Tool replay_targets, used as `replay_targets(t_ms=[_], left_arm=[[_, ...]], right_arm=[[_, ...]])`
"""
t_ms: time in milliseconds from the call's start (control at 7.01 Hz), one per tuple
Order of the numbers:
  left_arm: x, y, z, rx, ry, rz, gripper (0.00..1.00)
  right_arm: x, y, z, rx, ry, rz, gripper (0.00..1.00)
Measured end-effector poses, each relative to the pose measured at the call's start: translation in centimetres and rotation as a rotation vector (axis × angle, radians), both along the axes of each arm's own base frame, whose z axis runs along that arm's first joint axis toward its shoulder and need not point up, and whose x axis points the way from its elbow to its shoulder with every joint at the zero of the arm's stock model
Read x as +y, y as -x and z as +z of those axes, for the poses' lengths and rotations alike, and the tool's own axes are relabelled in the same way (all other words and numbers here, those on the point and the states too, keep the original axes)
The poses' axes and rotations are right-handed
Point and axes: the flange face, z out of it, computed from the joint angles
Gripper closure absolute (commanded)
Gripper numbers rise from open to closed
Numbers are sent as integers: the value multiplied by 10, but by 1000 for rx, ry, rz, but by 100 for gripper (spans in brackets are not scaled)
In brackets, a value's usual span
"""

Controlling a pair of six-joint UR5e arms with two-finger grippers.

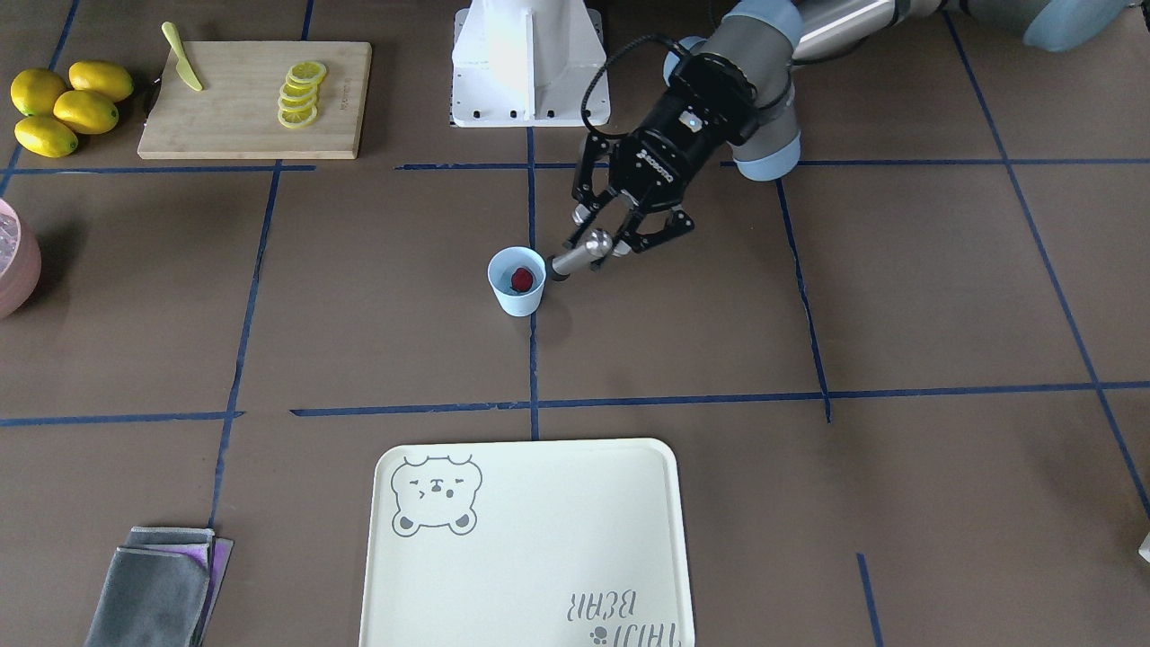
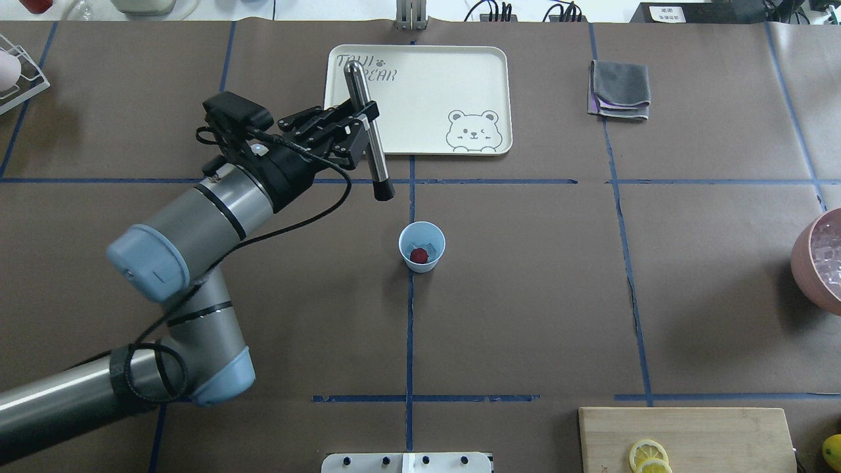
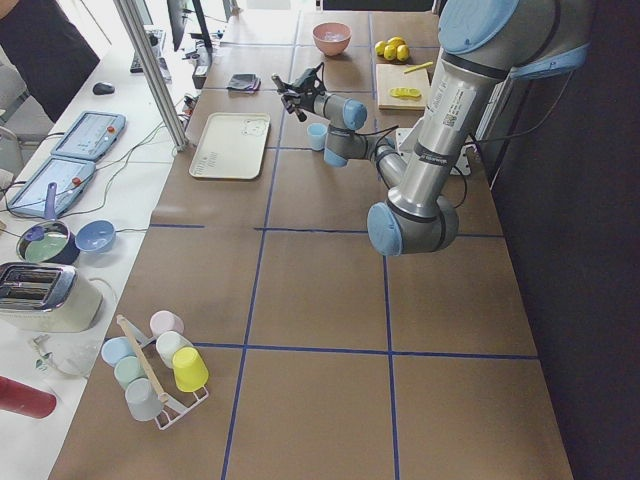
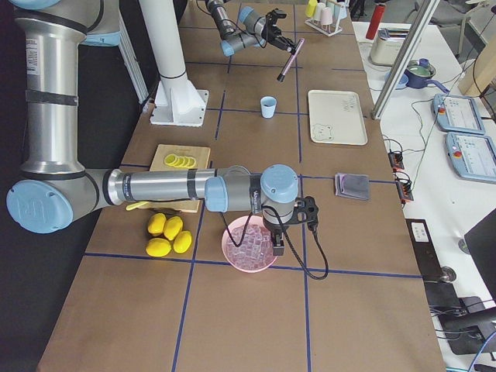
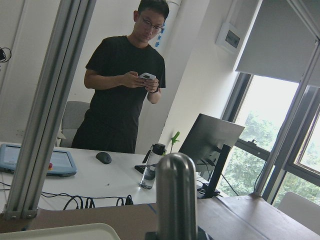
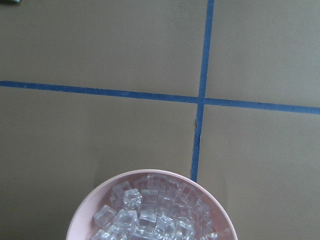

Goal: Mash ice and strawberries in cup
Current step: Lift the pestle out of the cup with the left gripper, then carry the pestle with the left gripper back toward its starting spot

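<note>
Reaching across, left gripper clamps a tilted metal pestle near the cup (strawberry inside) — right gripper: jaws open.

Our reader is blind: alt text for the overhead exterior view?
The left end effector holds a metal muddler tilted above the table, outside the light-blue cup, which contains one strawberry. Also: cream tray, folded cloth, pink ice bowl.

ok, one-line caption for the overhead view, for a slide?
Left pincer holds a steel muddler poised near the blue cup, one strawberry inside.
</note>
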Motion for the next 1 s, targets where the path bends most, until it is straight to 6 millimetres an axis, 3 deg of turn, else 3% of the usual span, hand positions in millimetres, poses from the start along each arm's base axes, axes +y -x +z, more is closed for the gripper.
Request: replay_targets(t_ms=[428,713,998], left_arm=[[-53,109,117,-131,260,198,100],[-86,185,178,-259,559,378,100],[-97,211,217,-313,774,483,100]], right_arm=[[-4,-4,-1,52,-5,10,1],[-5,-7,0,94,-10,16,1],[-3,-7,1,96,-7,15,1]])
